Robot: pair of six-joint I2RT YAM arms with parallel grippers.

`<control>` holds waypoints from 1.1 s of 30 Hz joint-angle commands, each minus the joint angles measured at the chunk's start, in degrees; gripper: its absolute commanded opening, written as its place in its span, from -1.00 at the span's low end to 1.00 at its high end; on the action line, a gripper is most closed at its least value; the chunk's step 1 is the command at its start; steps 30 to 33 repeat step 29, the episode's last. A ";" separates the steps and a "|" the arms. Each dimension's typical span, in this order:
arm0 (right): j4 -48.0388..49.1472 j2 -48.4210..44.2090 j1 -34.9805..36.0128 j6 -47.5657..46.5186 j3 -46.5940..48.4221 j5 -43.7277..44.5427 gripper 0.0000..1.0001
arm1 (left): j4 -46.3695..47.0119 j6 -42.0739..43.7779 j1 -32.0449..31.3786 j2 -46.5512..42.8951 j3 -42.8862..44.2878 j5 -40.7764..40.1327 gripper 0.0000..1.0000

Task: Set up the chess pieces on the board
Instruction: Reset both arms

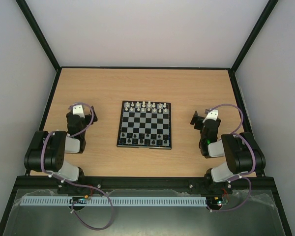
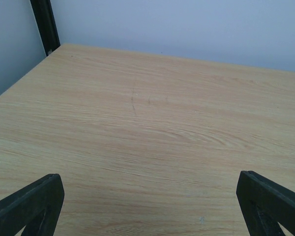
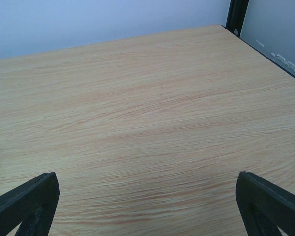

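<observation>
Both pairs of jaws gape wide, gripping nothing, each low over the worktop (image 1: pixel 103 83) and well apart from the board (image 1: pixel 145 123) lying between them. Black chess pieces (image 1: pixel 146 141) stand on its two near rows, white pieces (image 1: pixel 144 105) along the far edge.

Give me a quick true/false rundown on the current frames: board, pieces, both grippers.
1. The small square black-and-grey checkered chessboard lies on the light wooden table between the two arms. True.
2. The left gripper is shut on a piece. False: its jaws stand wide open and hold nothing, with only bare table between them.
3. The small white pieces stand along the chessboard's far edge. True.
4. The tiny black chess pieces lie scattered off the chessboard. False: they stand on its near rows.
5. The right gripper hovers over the chessboard. False: it sits to the board's right, open and empty.
</observation>
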 commanded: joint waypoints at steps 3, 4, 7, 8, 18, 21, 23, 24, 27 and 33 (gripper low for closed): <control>1.57 0.53 -0.59 -0.37 1.38 -0.22 0.97 | 3.14 2.44 -0.60 0.16 1.38 1.38 0.98; 1.53 0.50 -0.64 -0.35 1.36 -0.19 0.97 | 3.02 2.52 -0.78 0.19 1.48 1.09 0.98; 1.54 0.47 -0.72 -0.41 1.37 -0.28 0.97 | 2.66 2.42 -0.82 0.43 1.73 0.95 0.98; 1.59 0.47 -0.63 -0.45 1.37 -0.24 0.97 | 2.65 2.38 -0.78 0.47 1.79 0.98 0.98; 1.45 0.54 -0.68 -0.38 1.55 -0.27 0.97 | 2.81 2.91 -1.48 0.29 1.60 -0.28 0.98; 1.42 0.49 -0.68 -0.41 1.56 -0.24 0.97 | 2.81 2.90 -1.48 0.29 1.62 -0.21 0.98; 1.43 0.54 -0.72 -0.32 1.56 -0.31 0.97 | 2.83 2.90 -1.48 0.27 1.60 -0.27 0.98; 1.34 0.60 -0.75 -0.38 1.64 -0.32 0.97 | 2.81 2.90 -1.48 0.30 1.62 -0.24 0.98; -0.18 0.70 -1.40 -0.21 2.37 -2.31 0.97 | 2.81 2.89 -1.48 0.27 1.62 -0.21 0.98; -0.07 0.63 -1.48 -0.19 2.26 -2.44 0.97 | 2.81 2.82 -1.48 0.29 1.57 -0.26 0.98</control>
